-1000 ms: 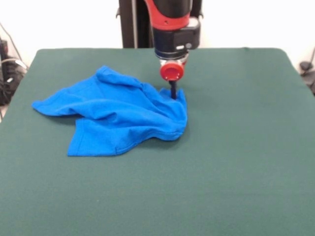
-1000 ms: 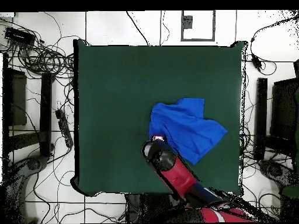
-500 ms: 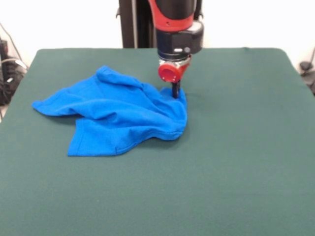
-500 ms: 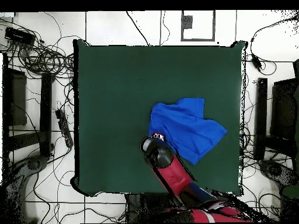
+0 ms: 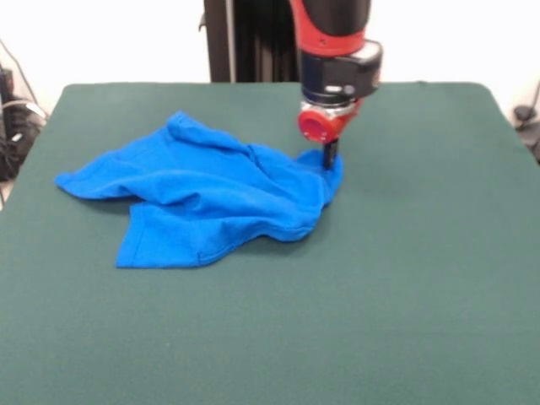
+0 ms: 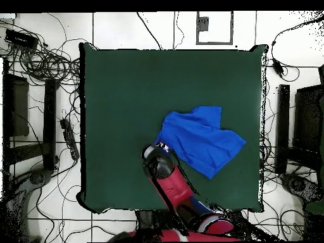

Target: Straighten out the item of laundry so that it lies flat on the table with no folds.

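The item of laundry, a bright blue T-shirt, lies crumpled with folds on the green table, left of centre in the front view. My gripper is down at the shirt's right corner and shut on that edge, which is drawn out into a point toward it. From overhead, the shirt sits right of the table's middle, and the gripper is at its lower left corner, mostly hidden under the red and black arm.
Cables and dark equipment lie on the floor around the table in the overhead view, thickest at the left side. Open green felt stretches all around the shirt.
The gripper has moved rightward in the front view, dragging the shirt's right corner with it. That corner is stretched out further; the rest of the shirt has hardly shifted.
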You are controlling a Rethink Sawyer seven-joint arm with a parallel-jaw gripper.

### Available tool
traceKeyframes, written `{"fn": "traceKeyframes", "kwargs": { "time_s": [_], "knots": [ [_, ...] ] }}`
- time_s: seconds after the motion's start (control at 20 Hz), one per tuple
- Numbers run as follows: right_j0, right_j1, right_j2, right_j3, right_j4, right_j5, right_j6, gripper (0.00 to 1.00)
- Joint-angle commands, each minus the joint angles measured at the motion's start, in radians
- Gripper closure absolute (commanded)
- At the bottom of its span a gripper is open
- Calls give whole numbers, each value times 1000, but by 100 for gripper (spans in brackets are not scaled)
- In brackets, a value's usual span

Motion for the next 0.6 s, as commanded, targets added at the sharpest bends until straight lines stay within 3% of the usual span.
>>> {"fn": "traceKeyframes", "kwargs": {
  "time_s": [0.05,0.45,0.6],
  "knots": [
    [101,47,94,41,98,174,260,100],
    [83,40,150,78,83,138,305,100],
    [34,56,205,107,32,80,328,100]
  ]
}}
